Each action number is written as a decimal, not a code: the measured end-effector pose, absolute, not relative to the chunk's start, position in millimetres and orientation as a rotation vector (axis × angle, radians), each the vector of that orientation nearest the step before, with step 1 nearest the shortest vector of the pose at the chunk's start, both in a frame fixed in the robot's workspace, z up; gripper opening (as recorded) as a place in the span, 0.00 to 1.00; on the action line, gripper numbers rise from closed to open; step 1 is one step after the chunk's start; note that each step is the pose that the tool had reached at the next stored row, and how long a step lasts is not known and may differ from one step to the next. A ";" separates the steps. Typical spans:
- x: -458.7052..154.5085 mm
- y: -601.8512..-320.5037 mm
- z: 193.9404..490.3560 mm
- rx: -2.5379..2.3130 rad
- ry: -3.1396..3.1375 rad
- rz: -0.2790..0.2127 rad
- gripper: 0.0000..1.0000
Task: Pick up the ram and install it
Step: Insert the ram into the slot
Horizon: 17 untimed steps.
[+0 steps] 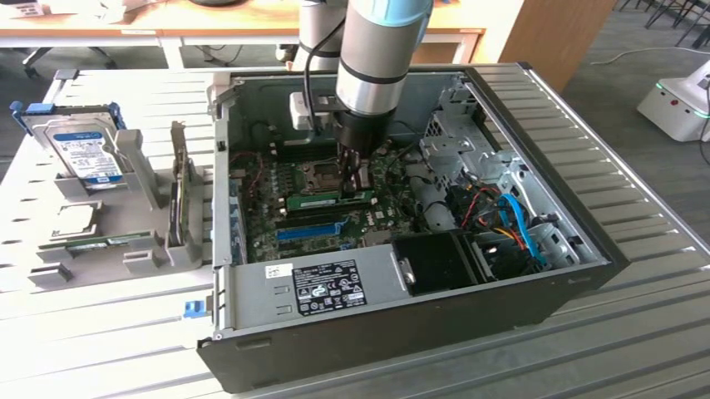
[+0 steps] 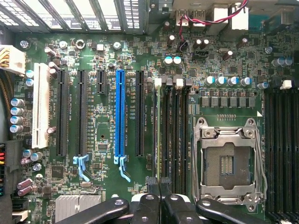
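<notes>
Hovering with my gripper (image 2: 160, 183) pinched closed and empty at one end of the ram (image 1: 329, 200), I am risking an off-centre push that leaves it tilted, half seated.

The computer case (image 1: 444, 332) sits on the desk (image 1: 633, 349), with the motherboard (image 1: 266, 179) lying inside it. On the board, the ram (image 1: 322, 200) stands between the processor socket (image 1: 316, 176) and the long slot (image 1: 311, 230). The end effector (image 1: 357, 188) hangs just over the ram. The hard drive (image 1: 89, 154) stands on the desk, at the exterior view's left of the case.
</notes>
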<state>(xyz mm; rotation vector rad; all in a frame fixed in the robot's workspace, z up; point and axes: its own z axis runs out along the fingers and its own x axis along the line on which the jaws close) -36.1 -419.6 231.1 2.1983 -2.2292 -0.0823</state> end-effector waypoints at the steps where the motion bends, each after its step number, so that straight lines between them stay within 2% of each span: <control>1: -36.1 -419.6 231.1 2.198 -2.229 -0.082 0.12; 17: -36.1 -419.5 230.9 2.198 -2.229 -0.082 0.12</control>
